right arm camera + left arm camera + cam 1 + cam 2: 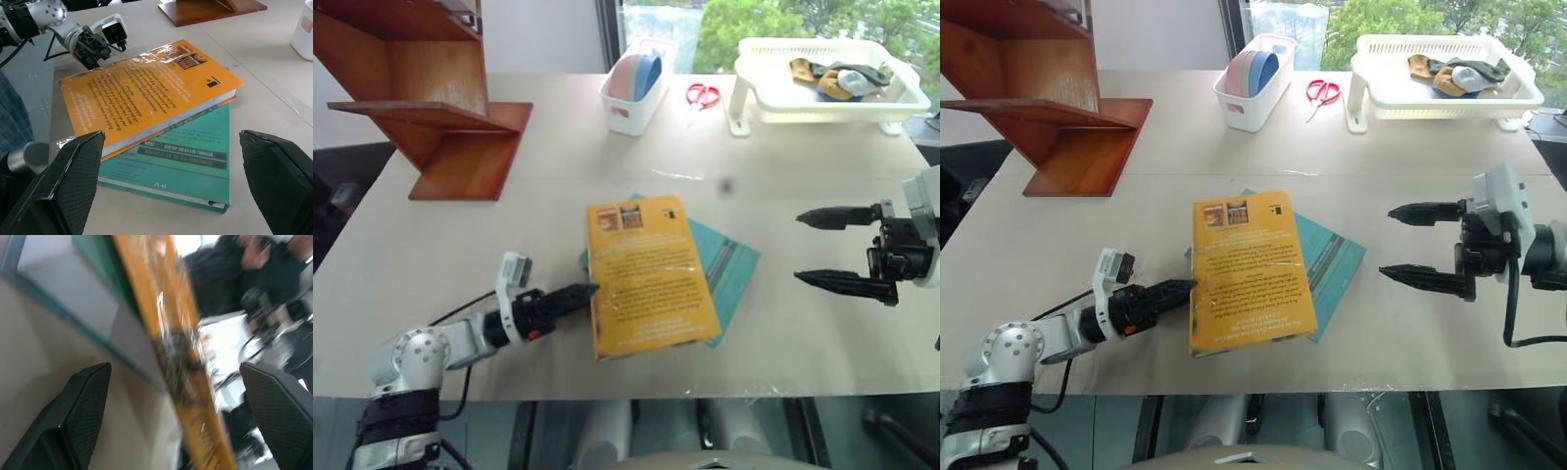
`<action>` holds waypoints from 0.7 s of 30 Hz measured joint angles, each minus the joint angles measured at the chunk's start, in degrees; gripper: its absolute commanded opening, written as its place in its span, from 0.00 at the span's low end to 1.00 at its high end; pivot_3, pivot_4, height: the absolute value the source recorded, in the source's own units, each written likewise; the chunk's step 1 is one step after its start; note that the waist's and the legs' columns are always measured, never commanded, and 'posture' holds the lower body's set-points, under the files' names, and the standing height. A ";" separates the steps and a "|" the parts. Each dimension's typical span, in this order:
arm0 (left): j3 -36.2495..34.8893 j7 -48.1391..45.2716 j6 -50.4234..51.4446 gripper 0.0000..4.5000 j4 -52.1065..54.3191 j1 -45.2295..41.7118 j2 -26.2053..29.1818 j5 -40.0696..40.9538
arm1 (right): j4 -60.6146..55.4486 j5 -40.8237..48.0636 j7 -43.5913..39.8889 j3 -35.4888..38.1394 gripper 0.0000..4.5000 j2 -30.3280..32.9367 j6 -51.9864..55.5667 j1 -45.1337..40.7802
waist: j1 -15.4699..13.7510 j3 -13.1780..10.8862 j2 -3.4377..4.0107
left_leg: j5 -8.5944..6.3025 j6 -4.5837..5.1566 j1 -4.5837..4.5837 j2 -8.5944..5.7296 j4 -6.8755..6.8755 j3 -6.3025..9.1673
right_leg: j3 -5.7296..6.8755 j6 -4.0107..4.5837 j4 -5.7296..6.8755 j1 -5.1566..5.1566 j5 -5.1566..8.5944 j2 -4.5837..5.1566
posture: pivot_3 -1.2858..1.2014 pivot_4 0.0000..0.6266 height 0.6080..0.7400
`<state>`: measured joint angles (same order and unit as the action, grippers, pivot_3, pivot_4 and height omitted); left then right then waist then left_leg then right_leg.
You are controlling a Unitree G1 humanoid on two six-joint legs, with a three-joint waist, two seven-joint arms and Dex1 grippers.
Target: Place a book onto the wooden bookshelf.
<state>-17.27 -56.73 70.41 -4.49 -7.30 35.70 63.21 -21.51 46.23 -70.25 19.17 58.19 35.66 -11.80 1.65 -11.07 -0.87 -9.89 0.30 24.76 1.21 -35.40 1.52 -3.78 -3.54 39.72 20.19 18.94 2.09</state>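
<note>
Two books lay stacked mid-table, the book (pixel 649 274) on the teal one (pixel 186 166), shelf (pixel 431 98) well apart; both the left gripper (pixel 576 294) and right gripper (pixel 822 250) gaped empty, and a left pinch risked snagging both, an overlap the right wrist view showed clearest.

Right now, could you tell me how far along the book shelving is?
Nothing is shelved yet. The book lies flat on the teal book on the table. In hand: the left gripper, fingers apart, is at its edge; the right gripper hangs open nearby. Left: gripping, lifting, placing on the wooden bookshelf.
</note>
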 measured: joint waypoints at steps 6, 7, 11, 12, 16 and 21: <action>2.53 -5.37 0.34 0.28 -4.14 -1.11 0.18 -0.97 | 0.00 -0.58 0.81 0.01 1.00 -0.02 -0.33 0.37 | 0.01 0.02 0.03 | 0.00 0.00 0.00 -0.01 0.01 0.00 | 0.00 0.00 0.00 0.00 0.00 0.00 | 0.52 0.24 1.00; 2.70 -6.26 0.34 0.21 -4.30 -1.11 0.49 -1.13 | 0.00 -0.59 0.91 0.01 1.00 -0.08 -0.47 0.39 | 0.01 0.02 0.04 | 0.00 0.00 -0.01 0.00 0.01 0.00 | 0.00 0.00 0.00 0.00 0.00 0.00 | 0.52 0.24 1.00; 3.30 -9.35 0.38 0.00 -4.81 -1.23 1.56 -1.30 | 0.00 -0.58 1.32 0.01 1.00 -0.38 -0.80 0.39 | 0.01 0.11 0.18 | 0.00 0.00 -0.04 0.00 0.01 0.00 | -0.01 0.01 0.00 -0.03 0.00 0.03 | 0.52 0.24 1.00; 3.38 -9.75 0.39 0.00 -4.86 -1.21 1.71 -1.31 | 0.01 -0.58 1.42 0.01 1.00 -0.39 -0.88 0.39 | 0.01 0.11 0.19 | 0.00 0.00 -0.05 0.00 0.01 0.00 | 0.00 0.01 0.00 -0.03 0.00 0.03 | 0.52 0.24 1.00; 3.25 -10.05 1.37 0.00 -3.65 -0.34 2.77 -0.89 | 0.09 -0.58 1.55 -0.07 1.00 -0.63 -1.08 0.26 | 0.22 0.10 0.17 | 0.00 0.00 -0.01 0.01 0.01 0.00 | -0.02 0.01 -0.02 -0.01 0.01 0.08 | 0.52 0.24 1.00; -0.35 -9.04 3.85 0.00 2.90 1.89 5.99 2.04 | 1.28 -0.16 1.38 -0.12 1.00 -1.12 -1.25 -1.15 | 0.42 0.05 0.10 | 0.00 0.00 0.02 0.03 0.05 0.05 | 0.03 0.01 -0.05 0.02 0.01 0.26 | 0.52 0.24 1.00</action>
<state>-17.63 -65.78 74.26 -1.59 -5.41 41.70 65.25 -20.22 46.07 -68.88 19.05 57.08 34.41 -12.95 2.07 -11.02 -0.77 -9.89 0.30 24.78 1.24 -35.34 1.57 -3.75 -3.52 39.67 20.21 18.94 2.34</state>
